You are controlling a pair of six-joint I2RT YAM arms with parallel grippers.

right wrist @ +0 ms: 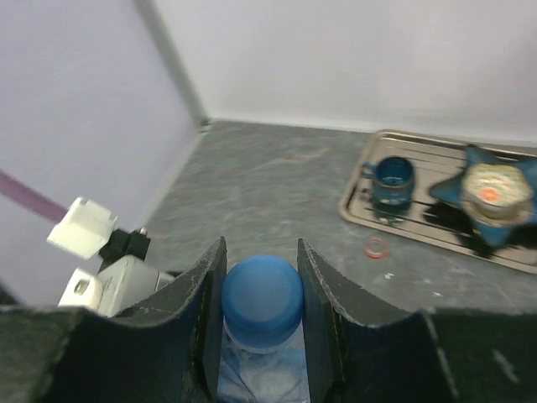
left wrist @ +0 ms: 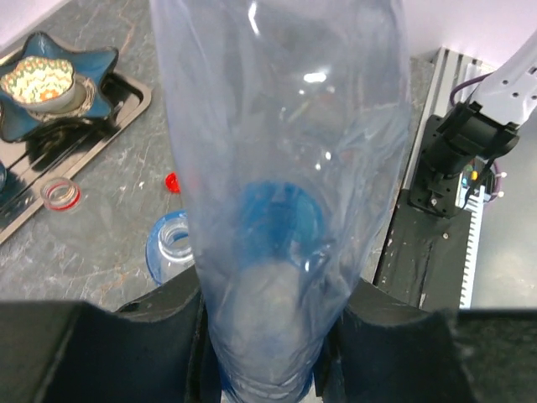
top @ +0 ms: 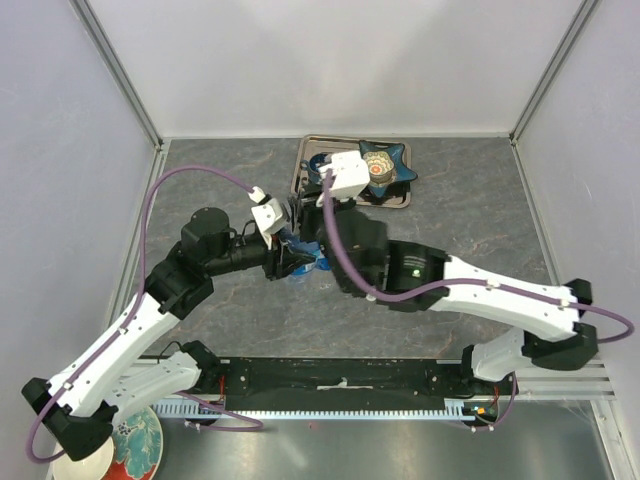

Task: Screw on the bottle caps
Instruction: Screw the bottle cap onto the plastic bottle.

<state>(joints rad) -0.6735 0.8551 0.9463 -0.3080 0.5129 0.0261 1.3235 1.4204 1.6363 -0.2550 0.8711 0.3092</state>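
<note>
cup left of bowl (both on tray)

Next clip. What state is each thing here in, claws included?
Held bottle: clamped around its body.
Left claw: shut on the held bottle.
Blue cap: on the held bottle's neck; how tight it is cannot be seen.
Right claw: shut on the blue cap.
Second bottle: on the table, no cap.
Red cap: loose on the table.
Cup: upright on the tray.
</note>
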